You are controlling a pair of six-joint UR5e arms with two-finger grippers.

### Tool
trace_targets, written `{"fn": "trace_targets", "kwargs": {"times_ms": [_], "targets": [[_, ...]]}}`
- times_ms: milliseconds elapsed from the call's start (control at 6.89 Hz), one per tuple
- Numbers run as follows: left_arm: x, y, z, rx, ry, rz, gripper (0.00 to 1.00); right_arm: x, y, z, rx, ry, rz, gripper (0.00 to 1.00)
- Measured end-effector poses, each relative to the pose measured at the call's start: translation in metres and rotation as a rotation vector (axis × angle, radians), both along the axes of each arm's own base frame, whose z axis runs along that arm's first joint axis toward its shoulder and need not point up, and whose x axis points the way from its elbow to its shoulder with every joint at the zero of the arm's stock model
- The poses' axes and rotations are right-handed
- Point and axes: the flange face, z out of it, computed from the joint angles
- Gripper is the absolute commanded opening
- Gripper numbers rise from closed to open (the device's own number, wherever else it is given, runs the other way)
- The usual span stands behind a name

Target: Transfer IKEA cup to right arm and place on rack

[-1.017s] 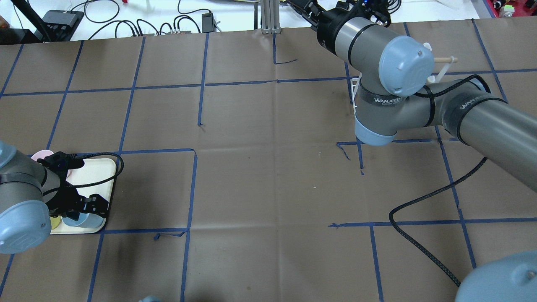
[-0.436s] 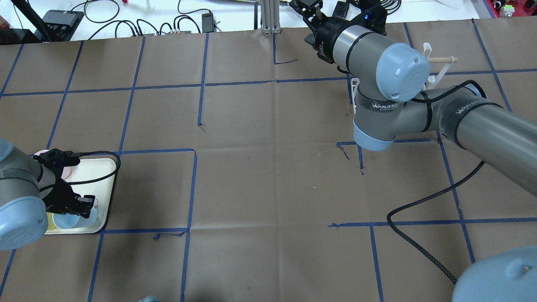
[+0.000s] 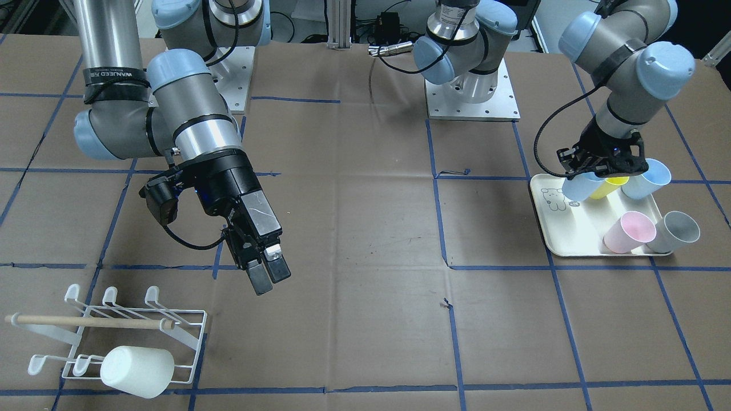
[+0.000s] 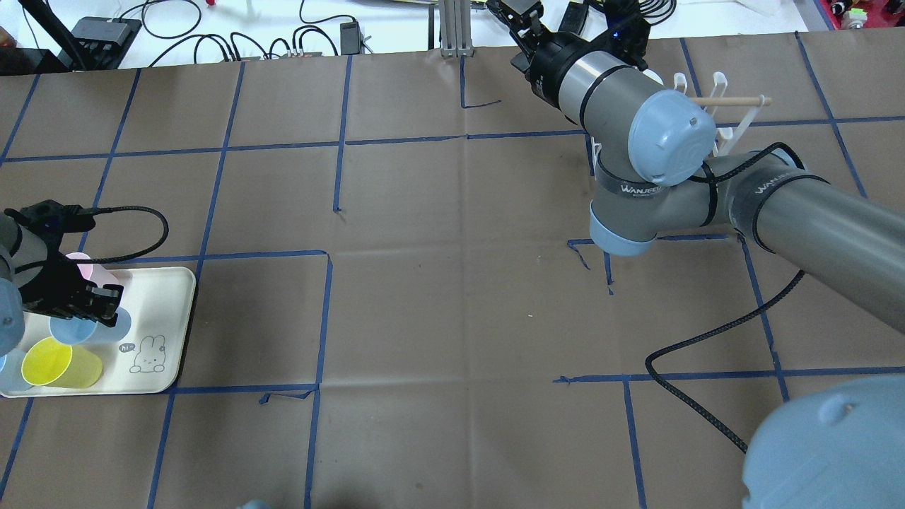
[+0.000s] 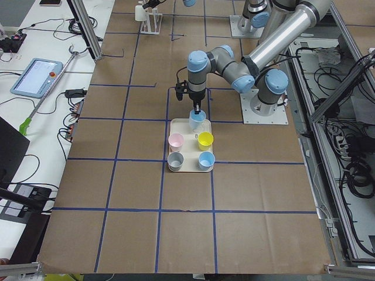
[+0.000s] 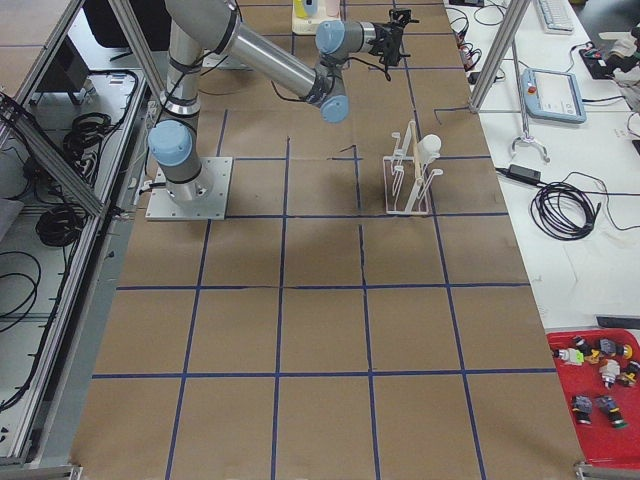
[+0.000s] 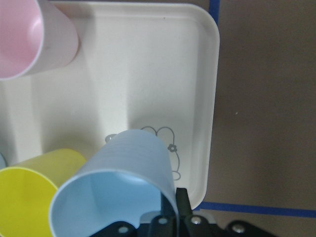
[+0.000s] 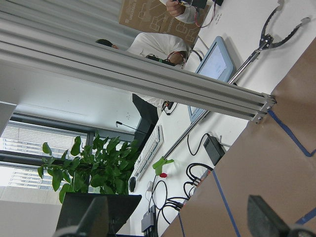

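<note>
Brown paper surface (image 7: 266, 98) fills 3 o'clock of the left wrist view. Left fingers (image 7: 181, 206) grip the light-blue cup (image 7: 123, 173) by its rim wall, one outside, mate hidden inside. Cup is tilted: mouth to 7 o'clock at the lens, closed end to 1 o'clock, over the tray (image 7: 148, 64).

Front view: cup hangs over the tray's 10 o'clock corner, closed end aimed at 8 o'clock, toward mid-surface. Right fingers (image 3: 260, 281) are well apart from it and hold nothing; cup bears about 3 o'clock from them. This angle stacks them, so the gap is unreadable. Rack (image 3: 197, 328) at frame 7 o'clock, white cup (image 3: 137, 371) on it.

Overhead: cup at frame 9, right fingers near 12; cup bears 8 o'clock from them, closed end to 3. Most of the surface lies between.

Left side view: cup looks clear of the tray, hanging under the left fingers.

Right wrist view: two dark blurred tips at 7 and 5, wide gap, nothing between. I read the right fingers as spread open. Lens faces the room, not the cup.

My read: the handover turns on that axis. Closed end points toward the right side, so the right fingers should close across the body near that end, opposite the left grip.
</note>
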Motion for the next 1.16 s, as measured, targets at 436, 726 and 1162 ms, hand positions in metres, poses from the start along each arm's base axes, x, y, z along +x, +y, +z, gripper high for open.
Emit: {"fn": "trace_targets", "kwargs": {"times_ms": [436, 726, 1162], "targets": [[0.009, -0.061, 0.121, 0.020, 0.023, -0.014, 0.00, 0.000, 0.000, -0.002, 0.027, -0.067, -0.020, 1.00], [-0.008, -0.117, 0.178, 0.001, 0.050, -0.062, 0.00, 0.000, -0.001, -0.004, 0.038, -0.085, -0.026, 1.00], [-0.060, -0.165, 0.194, -0.184, 0.240, -0.152, 0.00, 0.000, -0.003, -0.011, 0.041, -0.088, -0.027, 1.00]]}}
